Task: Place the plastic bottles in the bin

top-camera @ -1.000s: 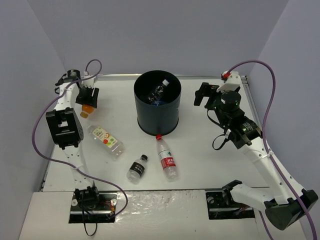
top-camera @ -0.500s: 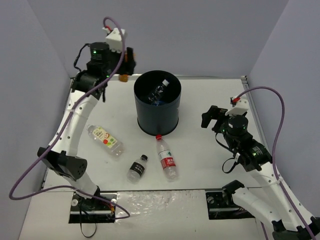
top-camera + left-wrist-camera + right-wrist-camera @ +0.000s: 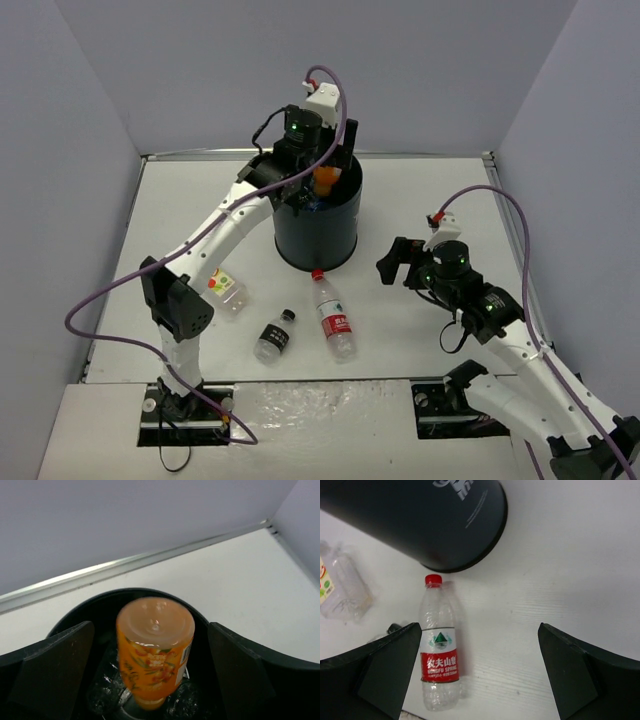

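Jaws on the left gripper are apart, parked over the mouth of the tall black cylindrical bin. Between them we see an orange-filled plastic bottle with a fruit label, base up and neck down, inside the bin rim. There is a gap on each side and neither finger touches it. Crumpled clear bottles lie on the bin floor under it.

The right gripper hangs over the white tabletop right of the bin, jaws wide apart and holding nothing.

We count three bottles lying on their sides in front of the bin:
- clear red-capped bottle with a red label, its cap close to the bin base
- small black-capped bottle with a dark label, just left of it
- clear fruit-label bottle, partly hidden by the left arm
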Motion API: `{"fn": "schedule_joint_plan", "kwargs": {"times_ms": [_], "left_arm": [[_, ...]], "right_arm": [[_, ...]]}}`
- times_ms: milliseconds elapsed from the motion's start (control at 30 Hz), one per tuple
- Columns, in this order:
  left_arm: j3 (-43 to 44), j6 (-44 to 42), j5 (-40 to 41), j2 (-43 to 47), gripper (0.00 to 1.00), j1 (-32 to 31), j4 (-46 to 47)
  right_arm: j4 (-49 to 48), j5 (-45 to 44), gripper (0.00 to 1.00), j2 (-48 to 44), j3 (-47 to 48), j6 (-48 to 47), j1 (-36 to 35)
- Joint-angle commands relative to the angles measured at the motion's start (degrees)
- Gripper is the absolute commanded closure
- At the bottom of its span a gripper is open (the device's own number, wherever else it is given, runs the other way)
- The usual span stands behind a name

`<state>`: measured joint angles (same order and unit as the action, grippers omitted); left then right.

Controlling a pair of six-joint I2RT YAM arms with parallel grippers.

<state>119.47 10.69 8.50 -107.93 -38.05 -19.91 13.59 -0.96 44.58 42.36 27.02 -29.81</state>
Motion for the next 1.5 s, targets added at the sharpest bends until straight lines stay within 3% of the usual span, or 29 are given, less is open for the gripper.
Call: {"fn": "schedule_joint_plan", "kwargs": {"times_ms": [0, 167, 300, 500, 567, 667, 767, 800, 867, 967, 1067, 1200, 1367, 1467], "left_arm": [[8.61, -0.57, 5.89, 2.69, 0.03, -0.01, -1.12], [13.24, -0.74, 6.26, 5.75, 0.03, -0.01, -4.98], [12.08, -0.94, 10.7, 12.57, 0.03, 0.08, -10.9], [-14.56, 4.73, 22.34, 32.15, 0.03, 3.33, -12.46], [-30.14, 12.46, 21.85, 41.4, 0.03, 9.12, -12.3], [-43.5, 18.44, 21.56, 52.52, 0.03, 16.14, -11.8], [-51.64, 22.53, 23.8, 57.58, 0.03, 17.5, -14.55], [-53.18, 23.87, 25.53, 58.35, 0.03, 17.63, -16.6], [-55.34, 25.16, 27.89, 58.69, 0.03, 17.7, -19.5], [-56.46, 25.93, 27.97, 57.61, 0.03, 18.63, -20.56], [-56.71, 27.48, 28.12, 55.13, 0.03, 20.01, -21.39], [-57.32, 27.75, 24.65, 53.0, 0.03, 23.7, -20.17], [-58.73, 27.11, 17.85, 50.82, 0.03, 32.15, -17.82], [-59.9, 26.51, 13.79, 49.7, 0.03, 37.16, -15.57]], "right_arm": [[-3.49, 2.25, 0.0, 1.93, -0.35, 0.57, -4.48], [-7.48, 1.31, 0.0, 7.08, -1.06, 0.97, -12.3], [-10.51, -7.14, 0.0, 14.63, 0.19, 1.73, -22.55], [-12.89, -18.54, 0.0, 28.58, 3.62, 4.09, -30.13], [-12.98, -20.36, 0.0, 35.06, 4.59, 5.83, -30.13], [-13.66, -21.33, 0.02, 41.82, 5.74, 8.27, -30.22], [-14.98, -20.53, 0.16, 45.14, 5.89, 9.21, -30.34], [-14.85, -20.21, 0.28, 45.72, 5.89, 9.4, -30.53], [-14.21, -19.25, 0.5, 45.45, 6.32, 9.49, -30.92], [-12.23, -20.92, 0.63, 40.85, 7.25, 8.68, -33.42], [-10.19, -22.44, 0.66, 33.06, 9.77, 4.81, -37.33], [-10.17, -17.95, 0.66, 25.48, 14.78, -4.05, -41.3], [-10.42, -23.44, 0.65, 22.21, 28.64, -13.73, -40.7], [-14.99, -25.86, 0.64, 24.15, 36.67, -21.43, -36.75]]}}
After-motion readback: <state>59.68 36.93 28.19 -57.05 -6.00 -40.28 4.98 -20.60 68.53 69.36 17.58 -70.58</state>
